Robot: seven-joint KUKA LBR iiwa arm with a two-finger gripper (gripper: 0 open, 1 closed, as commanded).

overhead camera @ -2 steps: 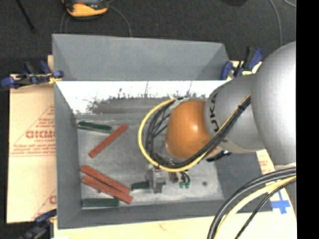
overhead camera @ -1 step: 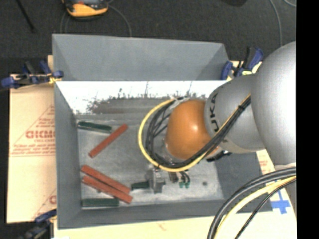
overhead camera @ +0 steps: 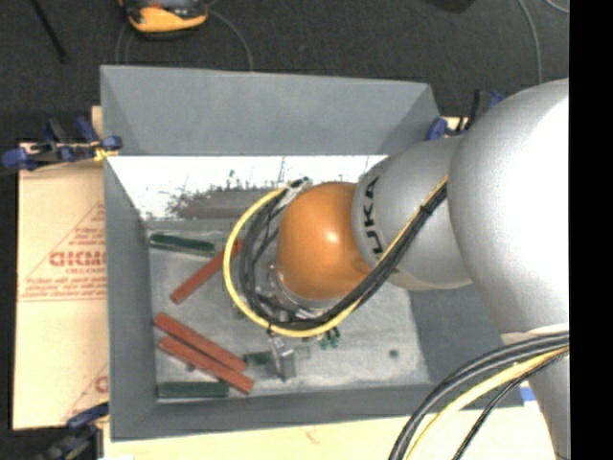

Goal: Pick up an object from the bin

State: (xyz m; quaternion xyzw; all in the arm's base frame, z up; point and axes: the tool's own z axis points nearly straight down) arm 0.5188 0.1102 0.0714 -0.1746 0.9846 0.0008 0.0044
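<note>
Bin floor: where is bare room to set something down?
Bare floor lies right of the claw, along the front wall. The left is crowded: red-brown sticks and dark green sticks from top to bottom.

The silver arm (overhead camera: 498, 199) reaches in over the right edge of the bin (overhead camera: 127, 286), its orange-covered, cable-looped wrist (overhead camera: 316, 242) pointing the gripper (overhead camera: 283, 357) down near the front edge.

The floor (overhead camera: 383, 357) at front right lay bare, with free room there. The left half was cluttered: a green stick (overhead camera: 182, 243) near the back, a slanted red stick (overhead camera: 199, 278) below it, a red pair (overhead camera: 196, 341) and a second green stick (overhead camera: 192, 388) by the front wall. The orange cover (overhead camera: 316, 242) overhung the middle
</note>
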